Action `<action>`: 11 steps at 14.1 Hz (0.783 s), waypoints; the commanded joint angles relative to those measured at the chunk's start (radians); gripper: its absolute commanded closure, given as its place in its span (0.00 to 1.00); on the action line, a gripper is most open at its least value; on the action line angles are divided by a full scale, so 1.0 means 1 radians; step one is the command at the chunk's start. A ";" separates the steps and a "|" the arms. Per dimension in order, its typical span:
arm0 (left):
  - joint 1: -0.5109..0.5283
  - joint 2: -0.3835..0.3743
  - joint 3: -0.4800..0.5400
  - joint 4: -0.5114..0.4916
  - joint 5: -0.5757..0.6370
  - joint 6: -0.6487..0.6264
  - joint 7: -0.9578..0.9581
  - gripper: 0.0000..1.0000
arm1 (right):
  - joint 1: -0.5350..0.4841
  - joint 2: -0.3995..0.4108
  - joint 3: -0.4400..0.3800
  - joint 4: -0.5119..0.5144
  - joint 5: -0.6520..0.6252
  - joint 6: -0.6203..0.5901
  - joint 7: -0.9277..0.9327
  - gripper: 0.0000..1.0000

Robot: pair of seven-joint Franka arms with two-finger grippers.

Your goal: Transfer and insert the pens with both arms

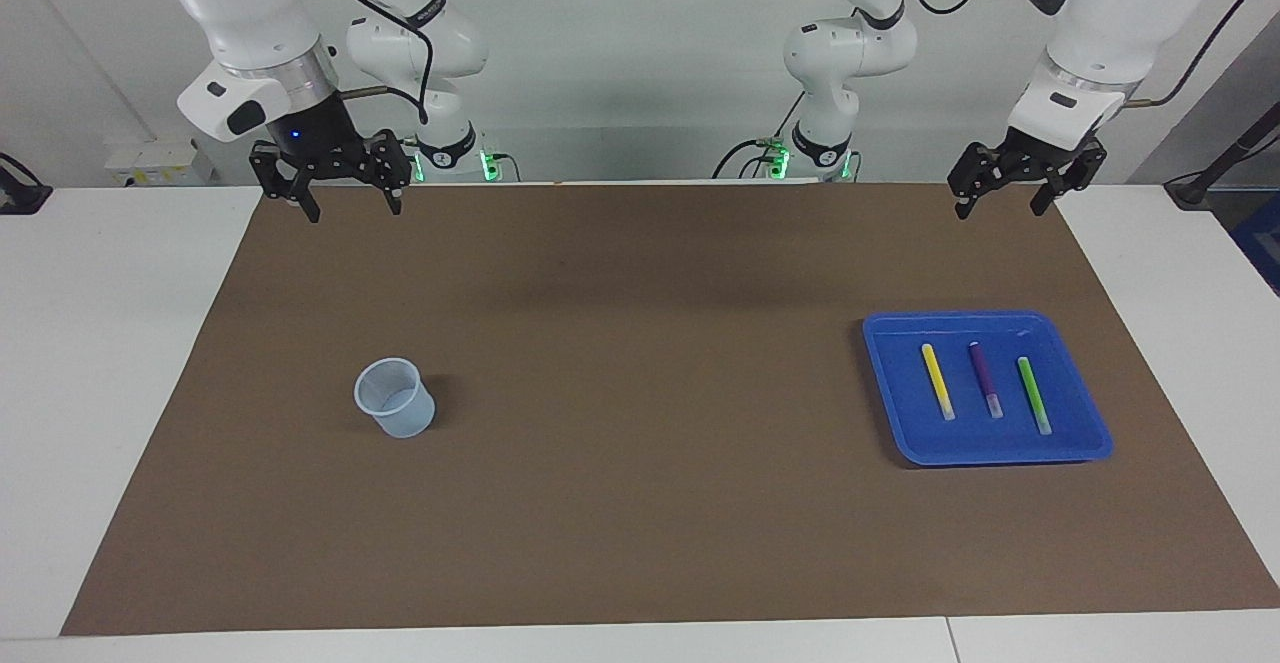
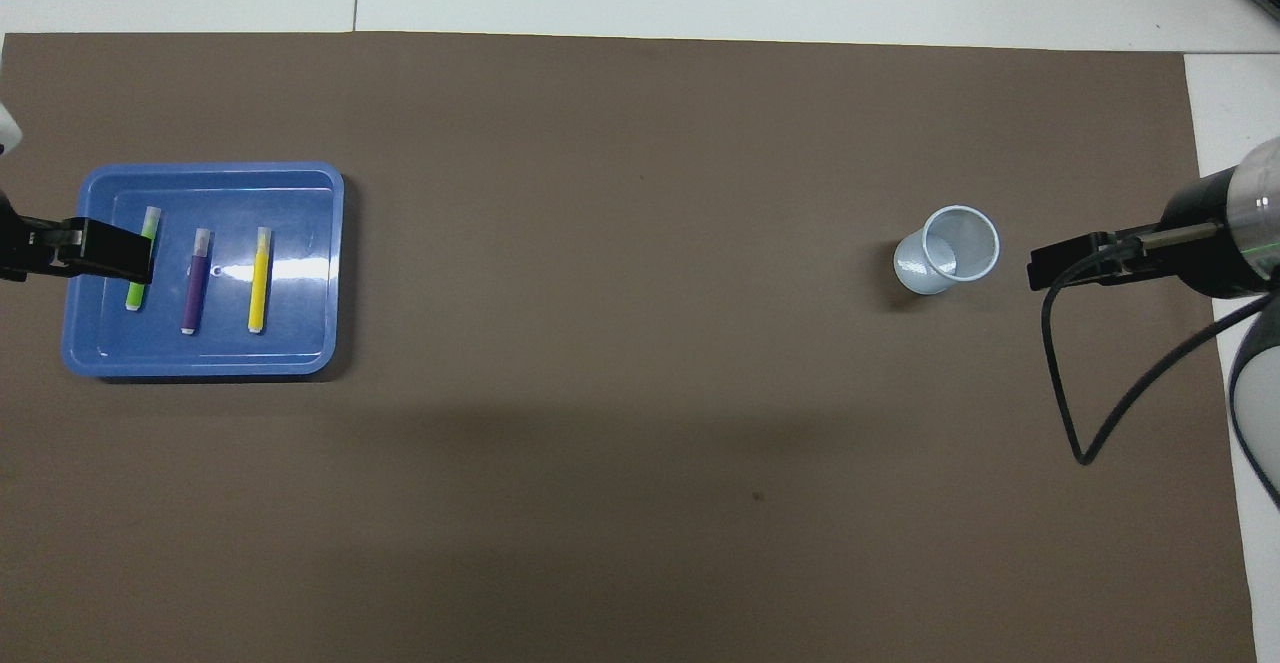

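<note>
Three pens lie side by side in a blue tray [image 1: 1000, 451] toward the left arm's end of the table: yellow [image 1: 938, 381], purple [image 1: 984, 379] and green [image 1: 1034, 395]. They also show in the overhead view: green [image 2: 135, 293], purple [image 2: 196, 281], yellow [image 2: 260, 280]. My left gripper [image 1: 1001, 209] hangs open and empty, raised over the mat's edge near its base. In the overhead view it [image 2: 110, 251] covers part of the green pen. My right gripper [image 1: 355, 211] hangs open and empty, raised over the mat's other end.
A pale translucent cup [image 1: 395, 398] stands upright on the brown mat [image 1: 640, 363] toward the right arm's end; it also shows in the overhead view [image 2: 950, 248]. The white table [image 1: 110, 343] shows around the mat. A black cable [image 2: 1070, 393] hangs from the right arm.
</note>
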 commanded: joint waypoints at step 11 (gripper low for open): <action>0.029 -0.075 0.016 -0.135 -0.013 0.031 0.021 0.00 | -0.006 -0.003 0.002 -0.016 0.057 0.025 0.000 0.00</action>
